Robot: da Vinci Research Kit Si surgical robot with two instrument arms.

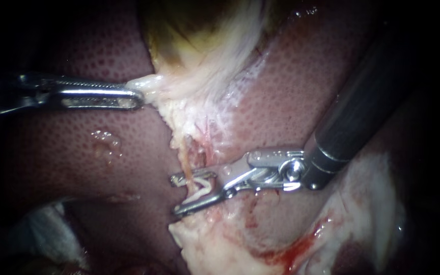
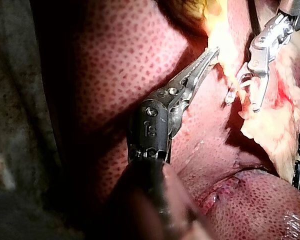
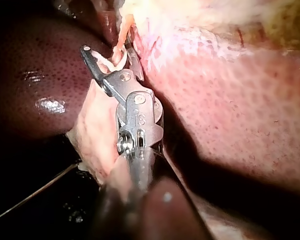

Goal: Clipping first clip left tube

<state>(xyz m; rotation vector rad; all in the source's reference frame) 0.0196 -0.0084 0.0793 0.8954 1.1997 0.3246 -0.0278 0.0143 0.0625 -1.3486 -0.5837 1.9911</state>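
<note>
Liver (image 1: 306, 91) under all. Gallbladder (image 1: 199, 46) neck tissue clamped in left instrument (image 1: 138, 98) hand, pulled sideways, prob. to stretch the tube (my read). Right instrument (image 1: 175, 194) hand wide, w/ open clip (image 1: 200, 187) astride tube (image 1: 186, 161), not yet squeezed.

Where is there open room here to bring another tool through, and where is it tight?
Free: the bare liver below the left instrument, left of the tube; also the liver between the pale tissue it grips and the shaft of the right instrument. Crowded: around the tube, where the right instrument, holding a white clip, straddles it.
</note>
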